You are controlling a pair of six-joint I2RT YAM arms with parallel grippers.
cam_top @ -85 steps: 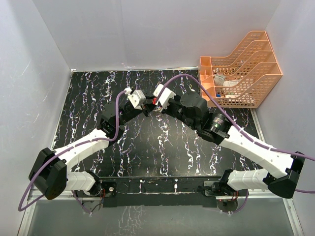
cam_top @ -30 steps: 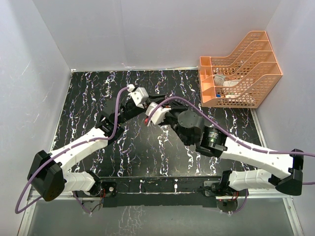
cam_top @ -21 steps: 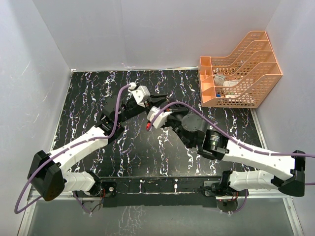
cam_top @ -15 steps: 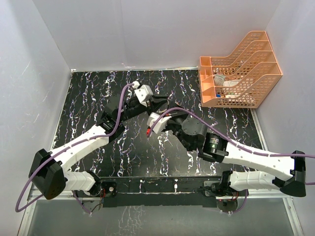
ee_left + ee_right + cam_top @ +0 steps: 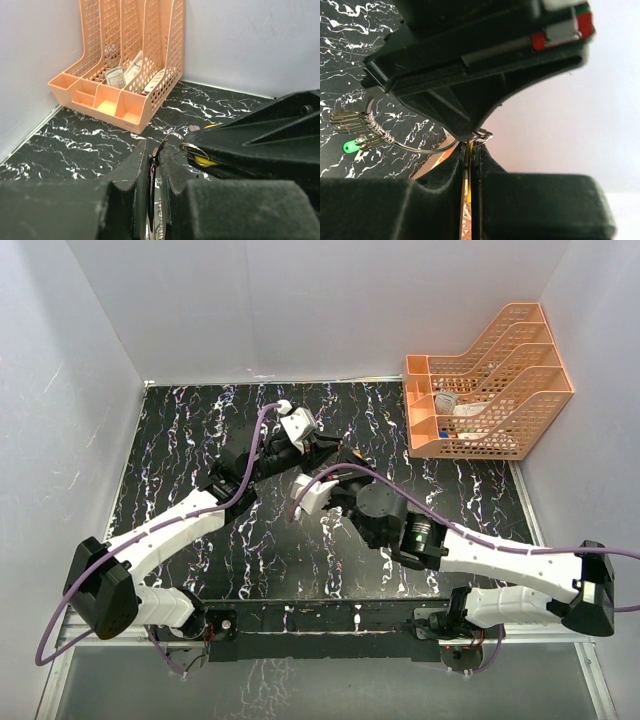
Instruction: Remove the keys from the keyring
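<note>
Both grippers meet above the middle of the black marbled table point(image 5: 180, 440). In the left wrist view my left gripper point(image 5: 154, 151) is shut on the keyring point(image 5: 171, 137), whose thin silver wire arcs out past the fingertips. In the right wrist view the keyring point(image 5: 415, 146) curves down and left from under the left gripper's black fingers point(image 5: 445, 95), carrying a bunch of metal keys point(image 5: 350, 120); a green-headed key lies on the table below. My right gripper point(image 5: 471, 146) is shut on the yellow-headed key point(image 5: 469, 187); that yellow key point(image 5: 205, 160) also shows in the left wrist view. From the top the keys are hidden.
An orange mesh file rack point(image 5: 490, 390) holding papers stands at the back right corner, and also appears as a rack point(image 5: 125, 65) in the left wrist view. Pale walls close in the table at the back and both sides. Purple cables loop over both arms.
Both grippers stayed shut. The left gripper moved slightly right and turned a little; the right wrist swung toward the near left and turned, keeping its fingertips against the left gripper's.
</note>
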